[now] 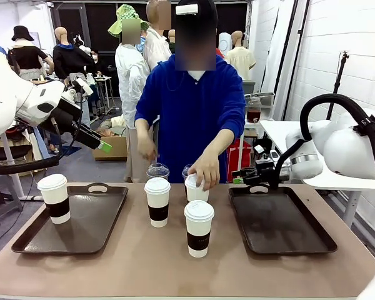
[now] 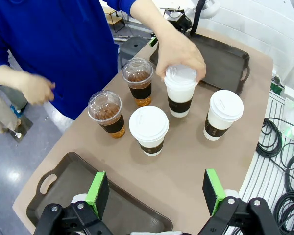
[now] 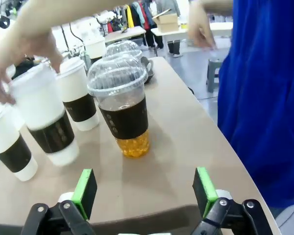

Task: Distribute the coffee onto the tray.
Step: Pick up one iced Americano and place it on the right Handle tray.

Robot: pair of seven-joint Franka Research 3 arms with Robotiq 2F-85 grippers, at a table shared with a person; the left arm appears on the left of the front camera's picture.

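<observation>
Three white coffee cups with brown sleeves stand mid-table [image 1: 157, 201] [image 1: 199, 228]; the person's hand [image 1: 206, 170] grips the third [image 1: 194, 189] by its lid. Behind them are two clear dome-lidded cups [image 1: 157, 170] of brown drink. Another white cup [image 1: 54, 198] stands on the left tray [image 1: 106, 215]. My left gripper [image 1: 103, 145] hangs open high above that tray, looking down on the cups [image 2: 148, 129], nothing between its pads. My right gripper [image 1: 240, 179] is open and empty at the right tray's [image 1: 281, 219] far left corner, level with the nearest dome cup [image 3: 121, 105].
The right tray holds nothing. The person in a blue top stands at the table's far edge, one arm over the cups, the other hand [image 2: 36, 88] held back off the table. Cables [image 2: 279, 147] lie beyond the table's edge in the left wrist view.
</observation>
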